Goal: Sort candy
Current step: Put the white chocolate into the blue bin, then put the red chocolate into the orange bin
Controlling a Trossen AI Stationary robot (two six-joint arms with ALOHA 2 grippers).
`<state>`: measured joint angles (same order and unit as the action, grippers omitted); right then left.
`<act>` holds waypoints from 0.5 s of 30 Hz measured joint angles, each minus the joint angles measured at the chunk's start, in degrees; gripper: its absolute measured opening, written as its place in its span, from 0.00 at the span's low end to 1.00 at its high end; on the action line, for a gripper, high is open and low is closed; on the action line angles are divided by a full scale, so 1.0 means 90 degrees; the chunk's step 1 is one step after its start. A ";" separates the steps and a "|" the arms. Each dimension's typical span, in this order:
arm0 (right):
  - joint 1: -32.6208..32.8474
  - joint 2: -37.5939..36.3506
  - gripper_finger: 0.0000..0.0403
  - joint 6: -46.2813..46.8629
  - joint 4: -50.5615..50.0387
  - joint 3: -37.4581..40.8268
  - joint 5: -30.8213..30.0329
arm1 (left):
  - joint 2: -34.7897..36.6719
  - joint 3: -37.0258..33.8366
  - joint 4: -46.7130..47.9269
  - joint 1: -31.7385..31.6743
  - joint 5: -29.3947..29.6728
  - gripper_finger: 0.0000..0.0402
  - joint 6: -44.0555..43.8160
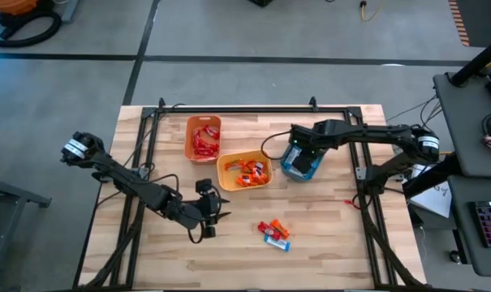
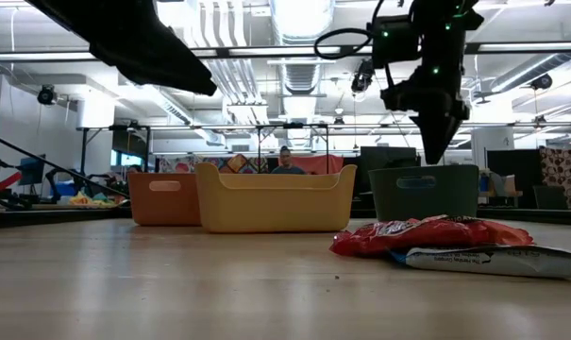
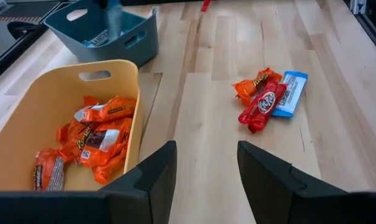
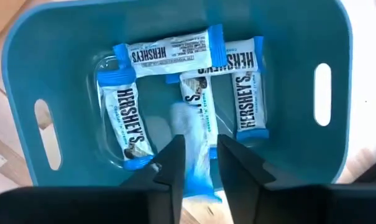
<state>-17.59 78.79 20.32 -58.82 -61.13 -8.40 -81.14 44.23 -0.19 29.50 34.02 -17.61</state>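
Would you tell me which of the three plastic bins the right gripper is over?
The teal plastic bin, holding blue-and-white bars; the right gripper hangs above it, unlike the orange and yellow bins.
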 joint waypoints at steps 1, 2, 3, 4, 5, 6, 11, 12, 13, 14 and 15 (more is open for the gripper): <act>0.0003 -0.0023 0.23 0.0000 0.0050 0.0046 0.0004 | -0.0005 0.0000 -0.0002 0.0000 0.0000 0.38 0.0005; 0.0003 -0.0042 0.25 0.0006 0.0103 0.0076 0.0003 | -0.0007 0.0000 -0.0002 0.0000 -0.0001 0.38 0.0007; 0.0003 -0.0054 0.27 0.0015 0.0152 0.0094 -0.0009 | -0.0007 0.0000 -0.0010 0.0000 0.0000 0.38 0.0007; 0.0003 -0.0073 0.29 0.0040 0.0157 0.0104 -0.0015 | -0.0007 0.0000 -0.0016 0.0000 0.0000 0.38 0.0007; 0.0003 -0.0090 0.30 0.0079 0.0144 0.0116 -0.0034 | -0.0007 0.0000 -0.0018 0.0000 -0.0002 0.38 0.0007; 0.0003 -0.0107 0.32 0.0115 0.0135 0.0115 -0.0067 | -0.0007 0.0000 -0.0032 0.0000 -0.0002 0.38 0.0007; 0.0007 -0.0297 0.35 0.0181 0.0141 -0.0031 -0.0070 | -0.0007 0.0000 -0.0194 0.0000 -0.0005 0.38 0.0013; 0.0007 -0.0361 0.35 0.0191 0.0141 -0.0075 -0.0069 | -0.0009 0.0000 -0.0244 0.0000 -0.0007 0.38 0.0015; 0.0007 -0.0432 0.35 0.0219 0.0146 -0.0108 -0.0068 | -0.0010 0.0000 -0.0287 0.0000 -0.0007 0.38 0.0015; 0.0021 -0.0508 0.35 0.0258 0.0142 -0.0137 -0.0065 | -0.0010 0.0000 -0.0328 0.0000 -0.0010 0.38 0.0017; 0.0052 -0.0584 0.35 0.0294 0.0137 -0.0170 -0.0065 | -0.0021 0.0000 -0.0376 0.0001 -0.0037 0.38 0.0017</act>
<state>-17.11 73.53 22.96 -57.58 -62.66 -8.99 -81.33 44.23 -3.57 29.50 33.68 -17.45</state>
